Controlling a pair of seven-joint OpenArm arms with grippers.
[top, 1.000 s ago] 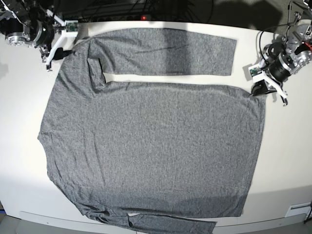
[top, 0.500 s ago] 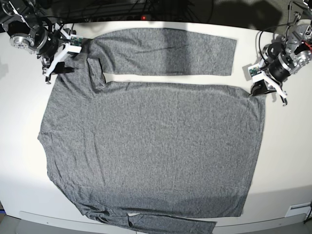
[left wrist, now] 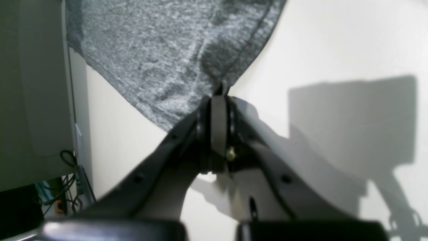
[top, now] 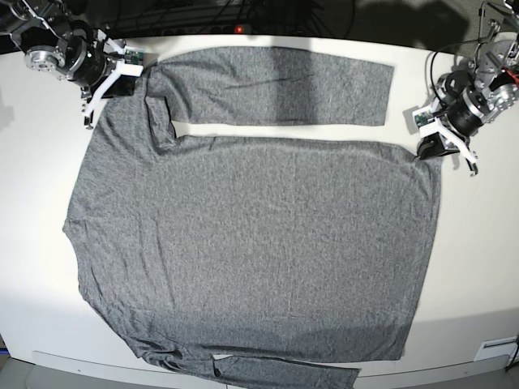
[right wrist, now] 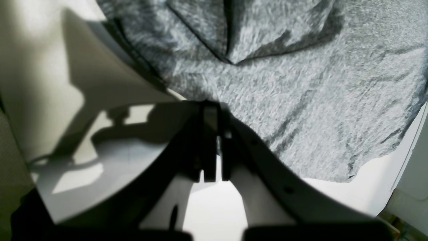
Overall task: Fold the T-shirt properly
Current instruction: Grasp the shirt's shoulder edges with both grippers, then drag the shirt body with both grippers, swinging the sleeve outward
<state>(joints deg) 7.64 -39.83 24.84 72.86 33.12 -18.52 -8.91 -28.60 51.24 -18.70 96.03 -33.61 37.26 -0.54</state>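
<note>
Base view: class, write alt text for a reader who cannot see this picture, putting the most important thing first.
A heather-grey long-sleeved T-shirt lies spread flat on a white table, one sleeve folded across along the far edge. The right gripper is shut at the shirt's far shoulder corner on the picture's left, and the left gripper is shut on its far corner on the right.

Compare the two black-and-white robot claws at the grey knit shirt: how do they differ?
The left gripper sits at the hem corner of the heather-grey knit T-shirt. The right gripper sits at the shoulder, beside the folded-over sleeve. The left gripper visibly pinches the cloth's corner, but whether the right gripper has caught cloth is unclear. Both are shut.
</note>
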